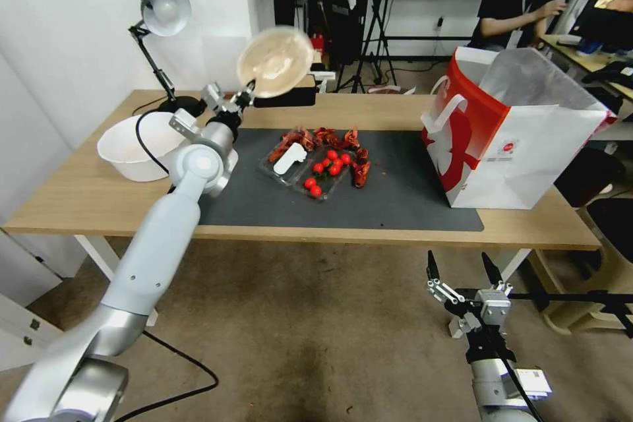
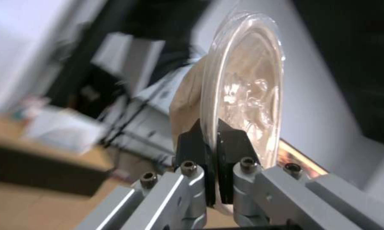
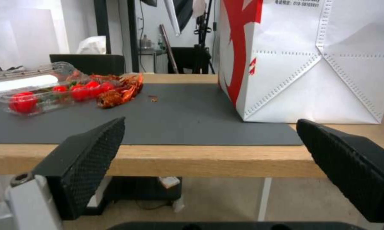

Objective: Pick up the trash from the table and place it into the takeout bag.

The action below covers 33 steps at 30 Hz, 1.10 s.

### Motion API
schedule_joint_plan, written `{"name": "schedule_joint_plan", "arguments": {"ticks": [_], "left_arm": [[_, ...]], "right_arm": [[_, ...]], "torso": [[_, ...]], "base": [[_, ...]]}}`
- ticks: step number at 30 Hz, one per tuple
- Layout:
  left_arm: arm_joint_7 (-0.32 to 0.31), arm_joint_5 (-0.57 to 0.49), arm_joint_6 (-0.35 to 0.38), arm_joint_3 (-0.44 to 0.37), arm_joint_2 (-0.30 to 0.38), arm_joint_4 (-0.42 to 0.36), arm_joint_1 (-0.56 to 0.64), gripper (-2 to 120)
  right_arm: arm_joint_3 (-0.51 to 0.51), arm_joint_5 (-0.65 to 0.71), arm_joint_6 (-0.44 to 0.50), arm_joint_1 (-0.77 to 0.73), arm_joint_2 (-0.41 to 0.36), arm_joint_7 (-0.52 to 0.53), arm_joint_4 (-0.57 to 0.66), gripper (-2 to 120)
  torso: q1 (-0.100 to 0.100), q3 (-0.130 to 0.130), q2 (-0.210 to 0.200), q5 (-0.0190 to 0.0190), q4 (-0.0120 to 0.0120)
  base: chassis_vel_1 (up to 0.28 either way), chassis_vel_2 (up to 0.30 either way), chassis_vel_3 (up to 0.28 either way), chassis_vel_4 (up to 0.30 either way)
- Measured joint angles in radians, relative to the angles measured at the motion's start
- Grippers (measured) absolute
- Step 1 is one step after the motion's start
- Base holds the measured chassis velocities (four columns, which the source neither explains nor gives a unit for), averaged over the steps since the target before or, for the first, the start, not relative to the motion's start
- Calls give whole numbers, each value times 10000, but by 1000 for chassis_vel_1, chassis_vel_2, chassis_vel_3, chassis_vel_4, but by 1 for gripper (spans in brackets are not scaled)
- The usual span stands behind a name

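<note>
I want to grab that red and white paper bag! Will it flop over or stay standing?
The boxy red and white paper takeout bag probably stays standing: it sits upright with its mouth open. Its creased walls look thin, so it is likely light and may slide or tip if pushed.

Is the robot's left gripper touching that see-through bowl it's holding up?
Touching. In the left wrist view the left gripper has both black fingers pressed on the beige bowl's clear rim, with no gap.

The takeout bag (image 3: 311, 64) bears small dark print about halfway up its side, partly legible as "010-5810...", the rest unreadable.
</note>
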Motion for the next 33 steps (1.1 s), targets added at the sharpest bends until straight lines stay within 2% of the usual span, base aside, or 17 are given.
{"name": "schedule_joint_plan", "arguments": {"ticks": [1,2,3,4,5,6,8,9,10,11,12,14,15,16,19,23,33], "left_arm": [[0,0,0,0,0,0,0,0],[504,96,-117,72,107,-39,-6,0],[1346,254,-250,213,297,-115,-16,0],[2681,557,-399,515,557,-214,-104,0],[2681,557,-399,515,557,-214,-104,0],[3098,704,-463,631,623,-222,-151,0],[4842,1430,-794,1158,779,-191,-408,0],[4842,1430,-794,1158,779,-191,-408,0],[5468,1636,-984,1322,782,-94,-517,0],[6343,1871,-1162,1508,769,80,-680,0],[6343,1871,-1162,1508,769,80,-680,0],[8122,2081,-1380,1932,671,546,-1011,0],[8682,2184,-1472,2123,620,758,-1153,0],[8682,2184,-1472,2123,620,758,-1153,0],[10043,2736,-1556,2592,383,1370,-1610,0],[10434,2975,-1555,3050,110,1749,-2077,0],[10292,3203,-1530,3677,-674,2458,-3043,0]], "right_arm": [[0,0,0,0,0,0,0,100],[-2,-8,0,4,7,1,0,100],[-4,-16,0,5,15,4,-1,100],[-6,-39,0,2,23,9,-1,100],[-6,-39,0,2,23,9,-1,100],[-6,-50,0,-2,25,12,-1,100],[6,-86,-1,-26,27,26,21,100],[6,-86,-1,-26,27,26,21,100],[14,-87,-1,-40,29,28,46,100],[29,-89,-1,-60,33,28,61,100],[29,-89,-1,-60,33,28,61,100],[55,-89,-1,-108,73,27,77,100],[63,-89,1,-137,101,26,84,100],[63,-89,1,-137,101,26,84,100],[116,-97,29,-215,179,26,122,100],[179,-107,75,-286,272,26,152,100],[238,-236,249,-466,502,23,197,100]], "torso": [[0,0,0,0,0],[0,0,0,1,0],[0,0,0,0,1],[-1,0,1,2,2],[-1,0,1,2,2],[0,0,0,1,1],[0,0,0,2,0],[0,0,0,2,0],[0,0,0,2,0],[0,0,0,2,-1],[0,0,0,2,-1],[0,1,0,1,-1],[0,1,0,2,-1],[0,1,0,2,-1],[0,1,0,2,-1],[0,2,0,1,-1],[0,2,0,2,-1]], "base": [[0,0,0,0],[0,0,0,0],[0,0,0,0],[0,0,0,0],[0,0,0,0],[0,0,0,0],[0,0,0,0],[0,0,0,0],[0,0,0,0],[0,0,0,0],[0,0,0,0],[0,0,0,0],[0,0,0,0],[0,0,0,0],[0,0,0,0],[0,0,0,0],[0,0,0,0]]}}
